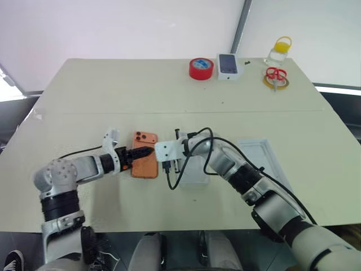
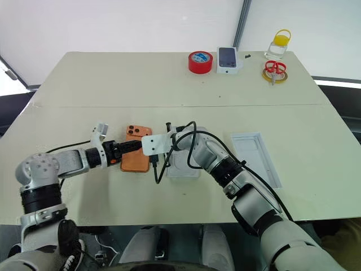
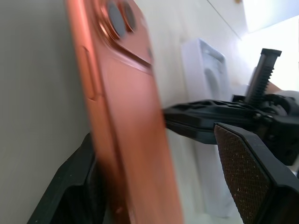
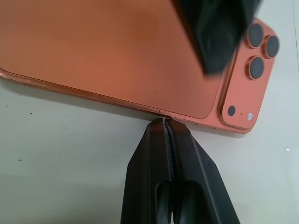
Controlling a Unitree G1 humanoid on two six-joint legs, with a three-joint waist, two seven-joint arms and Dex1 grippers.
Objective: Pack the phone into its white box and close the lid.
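While the flat orange slab phone [image 4: 117,56] is lying camera-side up on the table, straddled by the spread left pincer [image 1: 142,153] and edged by the pressed-together right pincer [image 4: 167,125], the pickup is being set up, and a closing pinch is probably being called for next.

One orange phone [image 1: 145,162] lies on the worktop [image 1: 101,96], with three camera lenses [image 4: 259,48] on its back. Two white box parts sit beside it: one white box [image 1: 194,169] near the middle and one lid [image 1: 260,160] off to the right. At the far edge: one red tape roll [image 1: 201,68], one small box printed with a dark phone [image 1: 229,66], one clear jar with a yellow lid [image 1: 278,52], one pair of red-handled scissors [image 1: 275,75] on one yellow tape ring [image 1: 285,84]. Two grippers: left gripper [image 1: 148,151], right gripper [image 4: 164,122]
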